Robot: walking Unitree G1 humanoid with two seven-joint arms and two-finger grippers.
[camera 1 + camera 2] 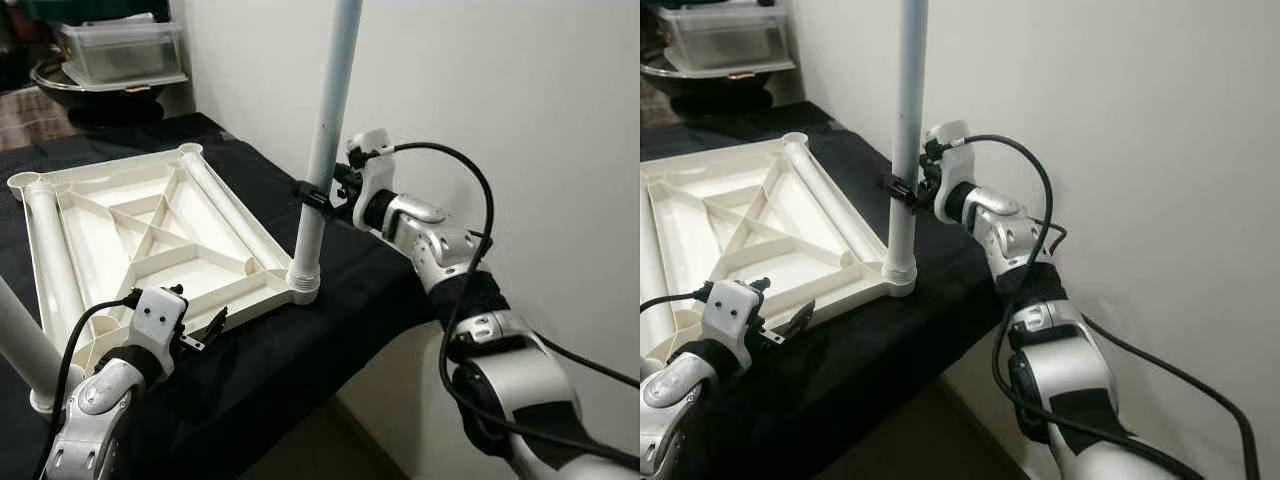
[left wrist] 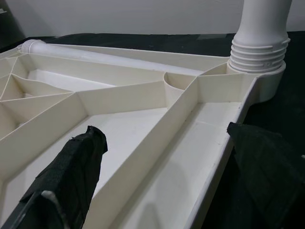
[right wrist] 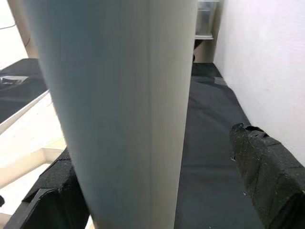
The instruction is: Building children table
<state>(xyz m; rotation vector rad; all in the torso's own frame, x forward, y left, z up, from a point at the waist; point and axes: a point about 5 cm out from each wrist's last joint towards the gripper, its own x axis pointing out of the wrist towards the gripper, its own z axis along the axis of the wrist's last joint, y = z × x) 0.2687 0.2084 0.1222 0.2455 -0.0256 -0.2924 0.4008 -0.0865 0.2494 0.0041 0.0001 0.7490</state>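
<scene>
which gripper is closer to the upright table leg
Right. The right gripper has its fingers around the upright leg partway up. The left gripper sits apart from it, open at the upturned tabletop's near edge.

Head stereo pair looks forward and down from above my arms; both eyes share the upturned tabletop (image 1: 150, 240) and upright leg (image 1: 325, 150). Left wrist camera sits low, close over the tabletop rim, facing the leg's threaded socket (image 2: 259, 57). Right wrist camera sits against the leg.
</scene>
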